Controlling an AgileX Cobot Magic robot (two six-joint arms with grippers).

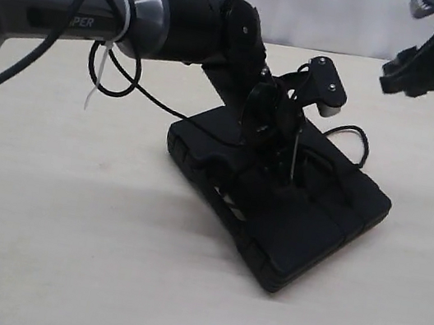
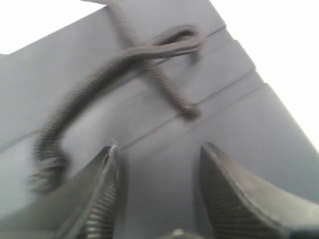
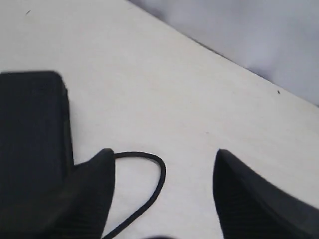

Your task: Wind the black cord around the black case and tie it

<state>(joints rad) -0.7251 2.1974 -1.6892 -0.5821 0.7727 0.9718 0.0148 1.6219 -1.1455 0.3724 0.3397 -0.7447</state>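
Observation:
The black case point(image 1: 290, 225) lies flat in the middle of the table. The black cord point(image 1: 353, 135) loops off its far side. My left gripper point(image 1: 283, 164) hangs low over the case top, open, with nothing between its fingers point(image 2: 107, 194). In the left wrist view the cord point(image 2: 149, 55) crosses itself in a loop on the case point(image 2: 239, 124), just ahead of my left gripper point(image 2: 159, 149). Its tufted end point(image 2: 47, 169) lies beside one finger. My right gripper point(image 1: 400, 39) is raised at the far right, open point(image 3: 164, 152) above a cord bend point(image 3: 157, 172) and a case corner point(image 3: 30, 124).
The left arm's own black cable point(image 1: 103, 68), held by a white zip tie point(image 1: 114, 37), hangs in loops over the table left of the case. The table's far edge point(image 3: 239, 69) meets a pale backdrop.

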